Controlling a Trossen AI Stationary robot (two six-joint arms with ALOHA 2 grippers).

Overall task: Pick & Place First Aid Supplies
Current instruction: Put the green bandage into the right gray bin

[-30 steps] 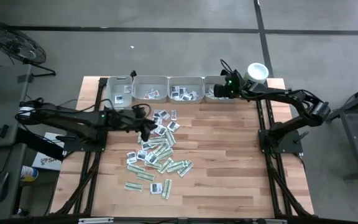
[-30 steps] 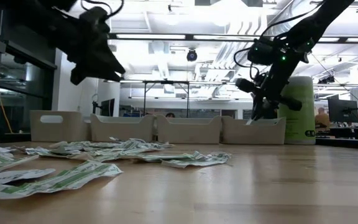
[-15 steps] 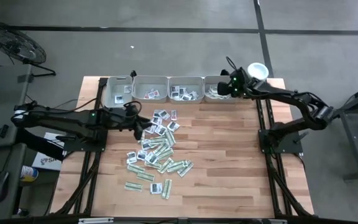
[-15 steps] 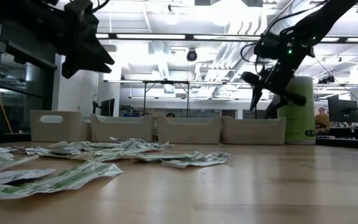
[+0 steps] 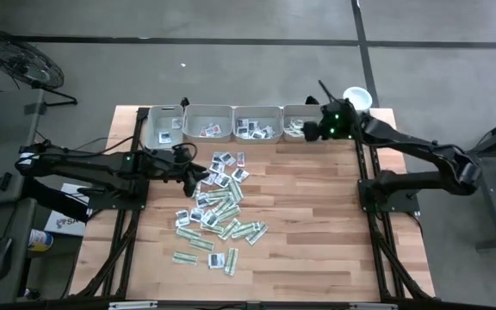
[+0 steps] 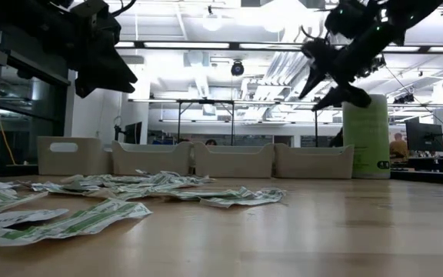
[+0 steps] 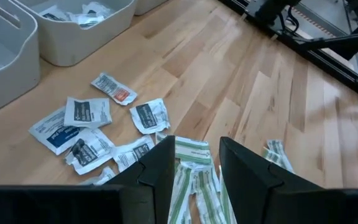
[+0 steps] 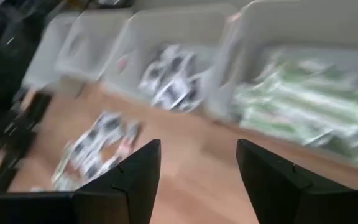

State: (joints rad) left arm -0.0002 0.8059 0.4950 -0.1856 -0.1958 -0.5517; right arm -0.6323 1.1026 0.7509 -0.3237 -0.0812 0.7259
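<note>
**Sorting in progress: both arms empty, pile waiting**

The wooden table (image 5: 317,224) serves as a sorting bench. Along its far edge sits a row of grey trays (image 5: 207,121), placed side by side so each kind of supply gets its own bin; green-white strips fill the tray nearest the pale green tub (image 6: 368,136), dark-marked white packets the next one along.

The first aid supplies (image 5: 216,211) lie mostly in a loose heap just in front of those trays, toward the table's near side, many overlapping one another. They are small, flat sachets: narrow pale strips with green banding, and squarish white ones with dark print (one carries a red mark).

The left gripper (image 7: 193,163) hangs above the heap's tray-side edge, fingers spread moderately and holding nothing, probably lining up on a striped strip (image 7: 190,163) directly below.

The right gripper (image 8: 197,163) is raised beside the strip tray near the tub, jaws wide apart and apparently empty, though that view is smeared.
</note>
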